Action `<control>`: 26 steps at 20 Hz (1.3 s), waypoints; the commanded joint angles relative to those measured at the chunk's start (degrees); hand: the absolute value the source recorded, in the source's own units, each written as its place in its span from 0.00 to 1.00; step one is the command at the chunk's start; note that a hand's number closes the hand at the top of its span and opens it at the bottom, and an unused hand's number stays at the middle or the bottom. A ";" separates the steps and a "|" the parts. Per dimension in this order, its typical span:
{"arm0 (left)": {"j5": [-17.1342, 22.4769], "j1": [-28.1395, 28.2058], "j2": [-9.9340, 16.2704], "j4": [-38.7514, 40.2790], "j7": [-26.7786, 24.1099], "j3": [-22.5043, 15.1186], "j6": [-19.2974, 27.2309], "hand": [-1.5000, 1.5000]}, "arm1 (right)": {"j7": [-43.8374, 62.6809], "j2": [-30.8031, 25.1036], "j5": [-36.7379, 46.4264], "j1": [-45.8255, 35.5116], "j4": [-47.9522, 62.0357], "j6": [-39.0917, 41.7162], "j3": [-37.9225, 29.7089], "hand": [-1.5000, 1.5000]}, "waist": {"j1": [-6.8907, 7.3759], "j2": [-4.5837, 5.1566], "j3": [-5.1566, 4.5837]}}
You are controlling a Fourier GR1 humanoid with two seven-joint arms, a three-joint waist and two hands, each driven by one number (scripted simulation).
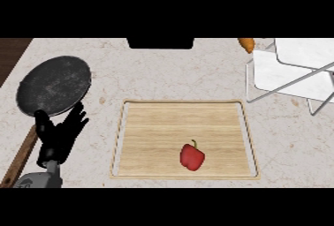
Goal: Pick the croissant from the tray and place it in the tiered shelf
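1 orange-brown tip (246, 44) at the top edge, just left of the shelf (297, 73), is all I can see that might be the croissant; too little shows for me to be sure or to read its long axis. The tray (121, 141) holds only a red pepper (191, 156), so the pictures do not match the task's starting place. Of 2 hands I see 1: the left hand (60, 134), at lower left, fingers straight and up, holding nothing, resting just below a dark pan (53, 84). The right hand is out of view. The tip lies far up and to the right of my left hand, across the tray; I judge the right arm's side the nearer. The counter (163, 70) is pale marble; the shelf's white tiers sit at top right.
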 commanded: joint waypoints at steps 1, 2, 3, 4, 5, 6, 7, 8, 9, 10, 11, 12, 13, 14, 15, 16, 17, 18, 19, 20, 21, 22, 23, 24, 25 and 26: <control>-0.01 -0.35 0.33 -0.71 2.26 0.20 0.17 0.50 | 0.45 1.22 -4.52 -1.77 1.01 -2.24 -4.99 0.00 | 0.07 0.14 -0.24; -0.05 2.20 -1.04 0.74 -0.92 -0.64 -0.97 0.50 | -1.41 -1.43 -5.81 -2.15 3.54 -0.58 -6.89 0.00 | 0.35 0.34 -0.24; 0.80 -0.38 0.35 1.92 0.87 1.45 -0.78 0.50 | 1.64 0.25 -6.39 -2.71 1.19 -0.22 -6.28 0.00 | -0.25 0.12 -0.28; 0.07 0.29 0.64 0.35 1.79 0.07 -1.36 0.50 | 1.98 -0.19 -7.04 -4.26 3.57 -1.60 -7.80 0.00 | 0.26 0.25 -0.26; 0.26 1.92 -0.62 -1.45 1.86 -0.20 -0.34 0.50 | -0.81 0.96 -8.74 0.25 1.39 -3.34 -9.47 0.00 | -0.24 0.02 -0.22; -0.03 0.45 -0.21 0.73 0.64 0.29 -0.78 0.50 | 1.10 0.16 -9.59 -3.28 2.35 -3.78 -10.63 0.00 | -0.09 0.18 -0.26; -0.95 0.58 -1.22 3.43 -1.03 -0.06 -0.28 0.50 | 3.49 -1.22 -10.08 -4.55 0.93 -3.19 -10.95 0.00 | -0.61 0.08 -0.30; 1.03 -2.05 0.31 -0.18 4.68 1.02 -0.58 0.50 | 1.49 -0.04 -9.46 -2.22 2.12 -6.64 -11.26 0.00 | -0.24 0.16 -0.24; 0.25 0.68 -0.11 -0.40 2.32 0.65 -0.42 0.50 | 2.71 -1.14 -10.04 -3.42 0.14 -8.16 -12.29 0.00 | -0.33 0.00 -0.26; -0.20 0.43 -0.22 0.55 1.19 0.51 -0.80 0.50 | 1.39 -4.54 -9.62 -2.46 2.36 -6.67 -12.73 0.00 | -0.23 0.20 -0.26; -1.13 2.11 -2.00 0.61 -1.11 -0.25 0.30 0.50 | -0.13 -4.57 -9.20 -1.17 2.24 -8.25 -12.80 0.00 | -0.16 0.21 -0.26; 0.76 3.86 0.23 -3.94 1.95 0.26 -1.78 0.50 | -0.89 -6.08 -7.75 -1.41 4.27 -10.95 -13.09 0.00 | 0.70 0.28 -0.22; -0.80 0.99 -1.26 0.16 1.17 -0.21 -0.11 0.50 | 1.17 -6.95 -6.78 -3.35 4.31 -11.97 -12.32 0.00 | 0.19 0.39 -0.27; -0.43 -0.31 -1.48 -0.04 2.08 0.11 0.36 0.50 | 1.87 -9.42 -7.38 -0.15 3.46 -10.46 -13.42 0.00 | -0.76 0.17 -0.26; -0.19 1.49 -0.87 -0.27 0.14 0.33 -1.11 0.50 | 2.69 -11.43 -7.38 -2.19 5.89 -11.61 -14.50 0.00 | 0.03 0.36 -0.27; -0.91 1.26 -0.26 0.79 -0.03 0.72 -0.81 0.50 | 2.33 -10.37 -8.17 0.64 3.18 -12.94 -15.08 0.00 | -0.74 0.10 -0.27; -1.25 -0.15 -1.28 0.01 1.64 -0.13 0.32 0.50 | 2.87 -13.71 -7.93 -1.97 5.45 -13.15 -16.00 0.00 | -0.30 0.32 -0.25; -2.04 1.92 -2.83 -1.85 0.77 -1.50 1.21 0.50 | 2.84 -15.32 -8.96 -1.57 7.44 -13.35 -17.90 0.00 | 0.06 0.35 -0.21; -0.60 1.68 -0.23 -1.79 2.55 1.05 0.30 0.50 | 3.65 -15.23 -10.34 0.11 5.84 -13.27 -18.97 0.00 | -0.48 0.07 -0.23; -0.78 1.94 -1.04 1.65 -1.17 0.97 -0.91 0.50 | 3.68 -16.97 -10.10 -0.48 6.85 -13.21 -19.08 0.00 | -0.44 0.27 -0.27; -0.38 3.04 -0.90 -2.02 1.89 0.35 -0.80 0.50 | 1.40 -16.67 -11.13 2.65 6.94 -12.80 -20.02 0.00 | -0.34 0.12 -0.22; -1.43 0.62 -2.33 0.34 -0.02 0.27 0.83 0.50 | -0.10 -20.72 -13.07 3.46 9.94 -9.50 -22.96 0.00 | -0.75 0.37 -0.17; -0.02 -0.21 -0.39 1.94 0.76 1.65 -1.51 0.50 | 0.03 -21.78 -14.05 2.51 11.45 -7.84 -23.54 0.00 | -0.46 0.45 -0.19; -0.97 1.19 -1.04 -1.43 2.27 0.66 0.10 0.50 | -1.07 -22.06 -15.76 5.84 10.24 -5.87 -24.82 0.00 | -0.77 0.11 -0.18; -1.49 1.60 -0.78 -0.66 0.88 0.93 -0.13 0.50 | -0.37 -22.91 -15.44 6.56 11.05 -5.29 -24.29 0.00 | -0.59 0.15 -0.21; 1.34 1.35 0.27 -0.58 1.39 2.63 -2.70 0.50 | -1.48 -23.95 -16.68 7.60 11.56 -2.89 -25.21 0.00 | -0.59 0.15 -0.21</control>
